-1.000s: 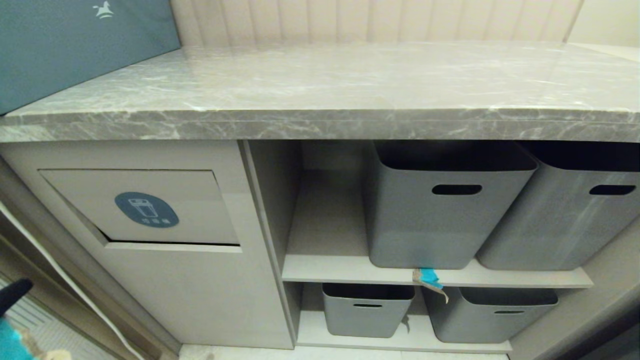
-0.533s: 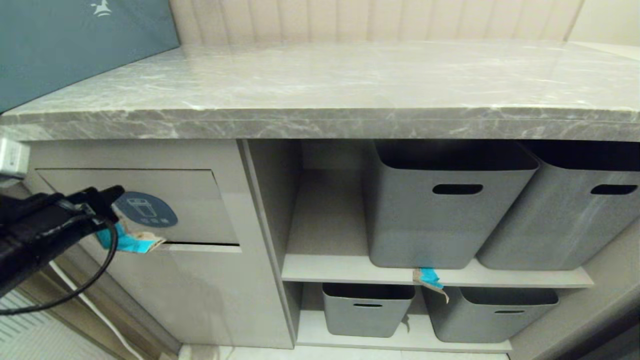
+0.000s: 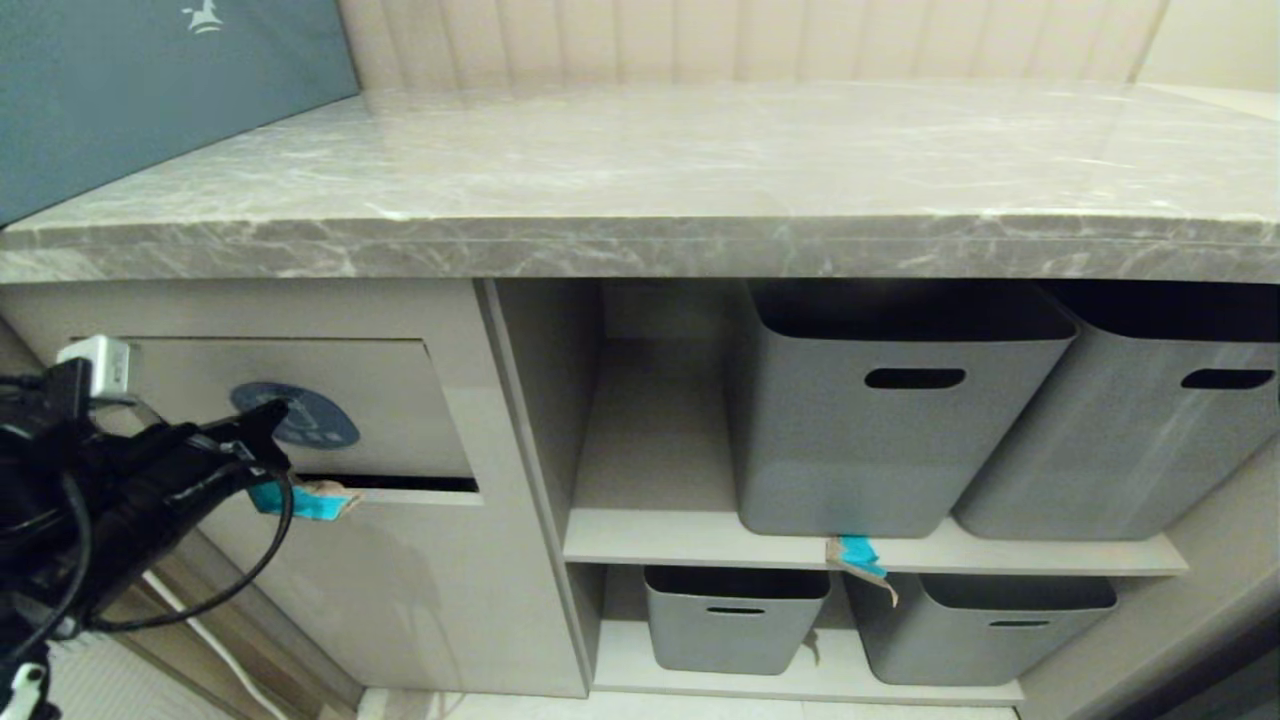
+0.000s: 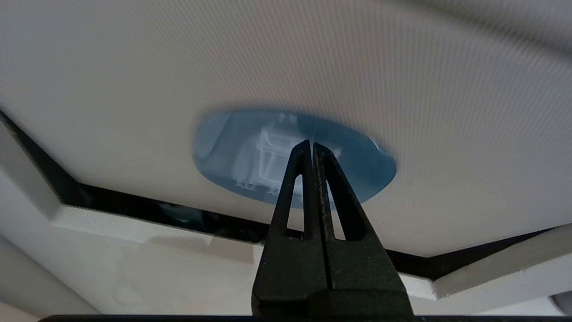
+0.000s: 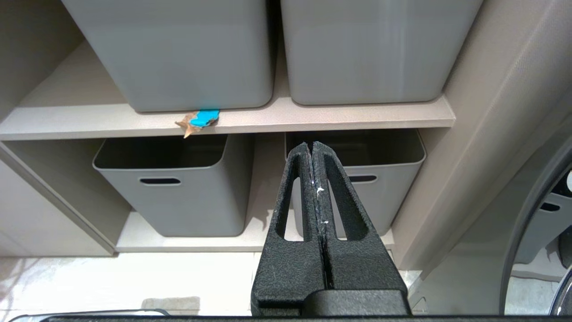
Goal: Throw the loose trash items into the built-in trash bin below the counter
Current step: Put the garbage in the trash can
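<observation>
My left gripper (image 3: pixel 272 412) (image 4: pixel 311 144) is shut, with its tips against the blue-grey oval sticker (image 3: pixel 325 428) (image 4: pixel 223 147) on the beige flap of the built-in trash bin (image 3: pixel 400 400) (image 4: pixel 134 80). A turquoise-and-tan trash scrap (image 3: pixel 303 500) hangs from the underside of its fingers, level with the dark gap at the flap's lower edge. The left wrist view does not show this scrap. A second scrap (image 3: pixel 855 556) (image 5: pixel 200 120) lies on the front edge of the upper shelf. My right gripper (image 5: pixel 311 145) is shut and empty, low in front of the lower shelf. The counter (image 3: pixel 700 170) runs above.
Two large grey tubs (image 3: pixel 890 430) (image 3: pixel 1130 440) stand on the upper shelf and two smaller ones (image 3: pixel 735 620) (image 3: pixel 980 625) on the lower. A teal-blue box (image 3: pixel 150 90) stands on the counter's left end. A black cable loops under my left arm.
My left arm has come in from the lower left corner with the scrap to the flap's sticker. The dark gap under the flap is wider now.
</observation>
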`<state>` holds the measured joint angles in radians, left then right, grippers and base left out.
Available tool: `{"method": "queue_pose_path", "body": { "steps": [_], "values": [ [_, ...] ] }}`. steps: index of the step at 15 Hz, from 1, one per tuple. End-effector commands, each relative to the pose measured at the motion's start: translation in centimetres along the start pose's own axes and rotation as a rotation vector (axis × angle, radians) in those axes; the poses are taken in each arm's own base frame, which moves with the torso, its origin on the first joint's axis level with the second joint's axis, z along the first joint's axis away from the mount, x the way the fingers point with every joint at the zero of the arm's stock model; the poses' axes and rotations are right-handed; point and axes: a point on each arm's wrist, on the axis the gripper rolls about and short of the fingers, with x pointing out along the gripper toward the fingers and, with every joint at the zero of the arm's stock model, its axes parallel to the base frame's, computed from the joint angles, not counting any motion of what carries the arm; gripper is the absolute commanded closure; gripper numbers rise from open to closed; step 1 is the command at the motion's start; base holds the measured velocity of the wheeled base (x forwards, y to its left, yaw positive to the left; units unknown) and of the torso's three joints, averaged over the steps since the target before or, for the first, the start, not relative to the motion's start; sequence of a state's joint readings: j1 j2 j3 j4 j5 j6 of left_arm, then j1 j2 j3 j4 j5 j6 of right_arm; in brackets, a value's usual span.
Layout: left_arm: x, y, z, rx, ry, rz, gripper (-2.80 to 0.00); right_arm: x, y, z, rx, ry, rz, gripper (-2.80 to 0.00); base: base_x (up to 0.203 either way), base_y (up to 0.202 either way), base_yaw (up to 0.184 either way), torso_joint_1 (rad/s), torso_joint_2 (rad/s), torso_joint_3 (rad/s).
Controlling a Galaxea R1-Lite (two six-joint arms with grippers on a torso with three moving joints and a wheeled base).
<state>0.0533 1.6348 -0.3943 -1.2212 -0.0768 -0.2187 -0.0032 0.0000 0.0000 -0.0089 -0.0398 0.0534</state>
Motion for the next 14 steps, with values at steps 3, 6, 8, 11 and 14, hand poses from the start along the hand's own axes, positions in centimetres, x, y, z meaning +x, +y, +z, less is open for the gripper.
{"method": "queue_pose_path", "body": {
  "steps": [3,6,8,11,14],
  "values": [
    [1.7,0.8,-3.6,-0.011,0.07,-0.003,0.0,0.0,0.0,0.0,0.0,0.003,0.0,0.0,0.0,0.0,0.0,0.0,0.0,0.0],
    [3.0,1.1,-4.9,-0.014,0.052,-0.032,0.0,0.0,0.0,0.0,0.0,0.003,0.0,0.0,0.0,0.0,0.0,0.0,0.0,0.0],
    [3.4,1.3,-5.3,-0.034,0.055,-0.034,0.0,0.0,0.0,0.0,0.0,0.003,0.0,0.0,0.0,0.0,0.0,0.0,0.0,0.0],
    [4.6,1.3,-5.2,-0.063,0.022,-0.042,0.0,0.0,0.0,0.0,0.0,0.002,0.0,0.0,0.0,0.0,0.0,0.0,0.0,0.0],
    [6.0,1.2,-4.3,-0.14,-0.034,-0.057,0.0,0.0,0.0,0.0,0.0,0.003,0.0,0.0,0.0,0.0,0.0,0.0,0.0,0.0]
  ]
}}
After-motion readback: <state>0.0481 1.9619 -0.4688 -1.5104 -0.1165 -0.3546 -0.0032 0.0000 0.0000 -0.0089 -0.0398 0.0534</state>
